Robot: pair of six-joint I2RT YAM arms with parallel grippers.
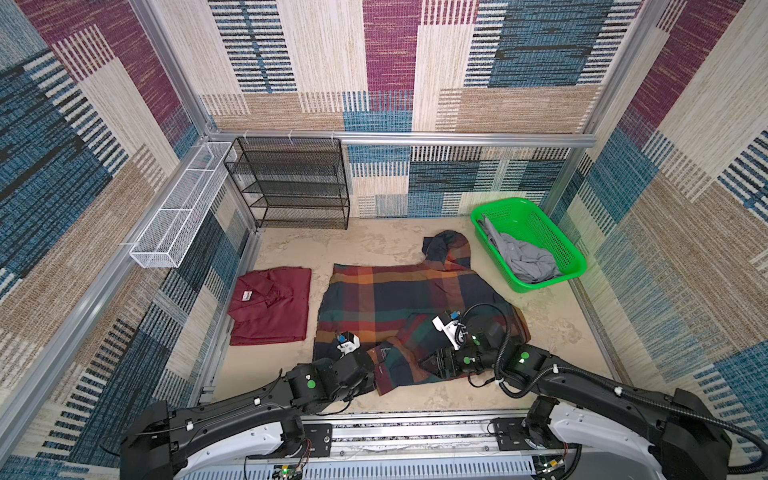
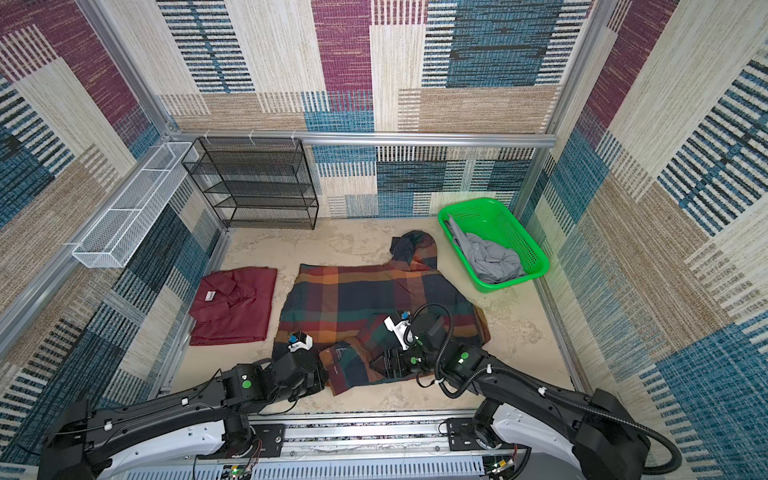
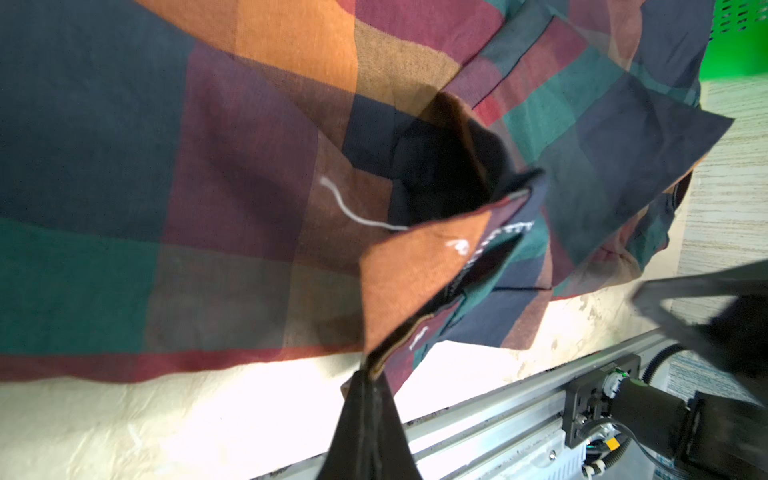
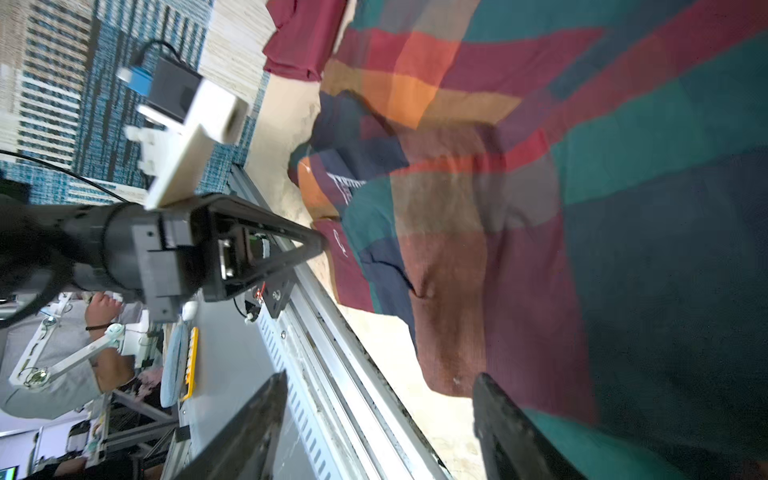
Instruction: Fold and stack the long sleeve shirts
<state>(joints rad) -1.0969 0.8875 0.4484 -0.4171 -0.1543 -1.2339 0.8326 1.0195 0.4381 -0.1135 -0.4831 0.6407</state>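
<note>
The left end effector (image 3: 369, 372) pinches a fold at the near edge of the plaid shirt (image 1: 395, 299) spread on the counter (image 1: 557, 328); the right end effector (image 4: 378, 419) hovers over that edge, jaws apart, empty.

Left arm (image 1: 249, 405) low along the near edge, wrist bent inward. Left gripper (image 3: 370, 386) pinched tight on the plaid shirt (image 3: 249, 166) at a sleeve cuff. Right arm (image 1: 602, 384) angled inward (cable (image 1: 506, 330) looped over the wrist). Right gripper (image 4: 380, 378) points toward the left arm, fingers spread wide.
</note>
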